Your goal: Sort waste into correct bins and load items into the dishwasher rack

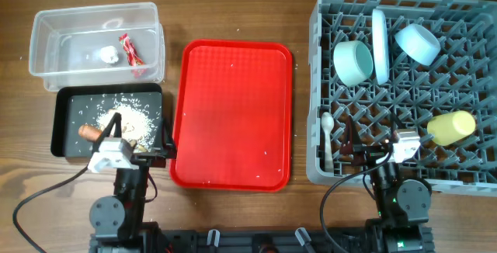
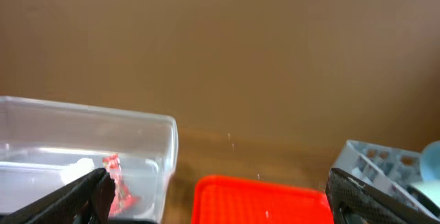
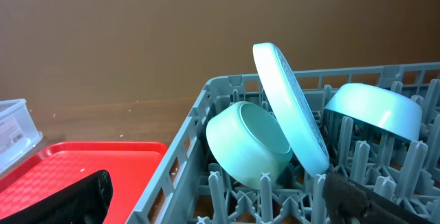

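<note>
Left hand (image 2: 218,184), right hand (image 3: 216,183) — both agape

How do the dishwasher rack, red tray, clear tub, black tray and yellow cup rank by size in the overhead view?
1. dishwasher rack
2. red tray
3. clear tub and black tray: near alike, the black tray partly hidden by the left arm, so unranked
4. yellow cup

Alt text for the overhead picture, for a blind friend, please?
A dish rack at right holds a green bowl, a blue bowl, a plate, a yellow cup and a spoon. Left of a red tray, a clear tub holds a wrapper and a black tray holds rice and a carrot.
</note>
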Motion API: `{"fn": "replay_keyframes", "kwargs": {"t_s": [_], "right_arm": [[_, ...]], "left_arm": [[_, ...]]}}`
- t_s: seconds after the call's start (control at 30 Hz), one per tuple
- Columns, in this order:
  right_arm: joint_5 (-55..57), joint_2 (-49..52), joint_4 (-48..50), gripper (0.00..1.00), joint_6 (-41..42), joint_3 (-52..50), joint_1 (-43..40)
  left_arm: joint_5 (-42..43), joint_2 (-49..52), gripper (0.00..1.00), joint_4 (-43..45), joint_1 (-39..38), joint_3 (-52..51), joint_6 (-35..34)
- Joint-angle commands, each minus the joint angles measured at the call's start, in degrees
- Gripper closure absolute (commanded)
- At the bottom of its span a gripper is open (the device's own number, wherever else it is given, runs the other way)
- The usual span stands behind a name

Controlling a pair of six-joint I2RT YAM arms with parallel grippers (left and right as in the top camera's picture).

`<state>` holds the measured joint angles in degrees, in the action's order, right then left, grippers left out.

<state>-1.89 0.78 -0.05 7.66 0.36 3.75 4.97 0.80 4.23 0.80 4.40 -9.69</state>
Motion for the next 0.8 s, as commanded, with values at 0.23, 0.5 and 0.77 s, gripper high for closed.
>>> {"fn": "replay_keyframes", "kwargs": {"t_s": [0.23, 0.5, 0.77], "right_arm": [[-0.87, -0.20, 0.15, 0.00, 0.00, -0.07, -0.28], [-0.87, -0.20, 0.13, 0.00, -0.02, -0.07, -0.28], [-0.87, -0.20, 0.13, 0.00, 0.00, -0.07, -0.28]], "left_arm": [[-3.32, -0.66, 0.00, -8.63, -0.28, -4.09, 0.46], [-3.34, -0.63, 0.00, -8.59, -0.28, -4.09, 0.44], [-3.34, -0.63, 0.00, -8.61, -0.28, -4.09, 0.44]]}}
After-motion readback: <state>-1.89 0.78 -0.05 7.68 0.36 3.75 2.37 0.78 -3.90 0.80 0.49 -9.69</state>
